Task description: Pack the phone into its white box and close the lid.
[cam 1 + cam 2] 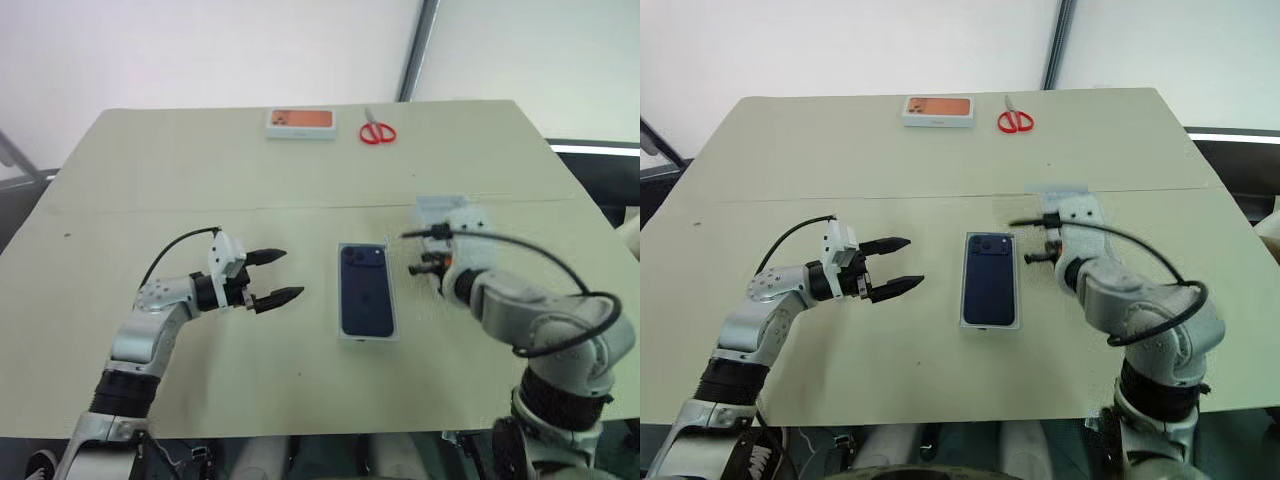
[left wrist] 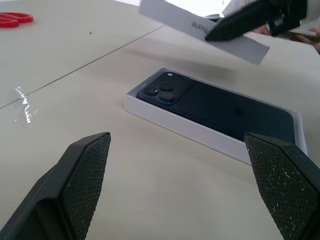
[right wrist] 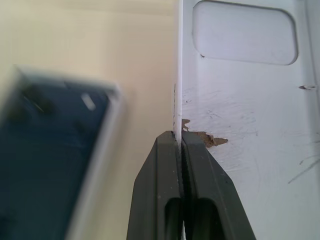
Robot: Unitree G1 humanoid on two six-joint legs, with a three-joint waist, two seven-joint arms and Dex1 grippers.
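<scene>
Phone, dark navy and glossy with its wide camera bump across the far end, is seen lying back-up inside the white box at mid-table. Just to its right, the lid is held off the table, one wall pinched between the clenched fingers of the right gripper; its pale inside is scuffed. To the left, the left gripper is held level, jaws spread and empty.

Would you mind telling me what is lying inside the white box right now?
The phone lies inside the white box, back up, camera bump toward the far end. It covers the floor of the tray, so anything beneath it cannot be seen.
</scene>
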